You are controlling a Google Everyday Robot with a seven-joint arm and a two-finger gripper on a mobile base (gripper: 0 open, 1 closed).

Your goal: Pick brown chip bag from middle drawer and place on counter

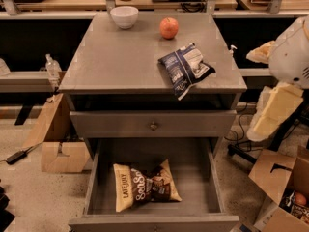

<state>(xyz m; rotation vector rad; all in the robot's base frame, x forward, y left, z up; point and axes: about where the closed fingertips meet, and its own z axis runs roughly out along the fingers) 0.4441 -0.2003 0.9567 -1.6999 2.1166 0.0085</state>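
Now the brown chip bag (145, 185) lies flat in the open middle drawer (193, 173), below and left of the gripper (273, 114), which hangs beside the counter (120, 62), spread open.

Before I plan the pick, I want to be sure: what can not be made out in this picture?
- Gripper: cream fingers in view, but the white body is cut by the right edge of the camera view.
- Middle drawer: front face cut by the bottom edge.
- Brown chip bag: underside hidden, as it lies flat on the drawer floor.
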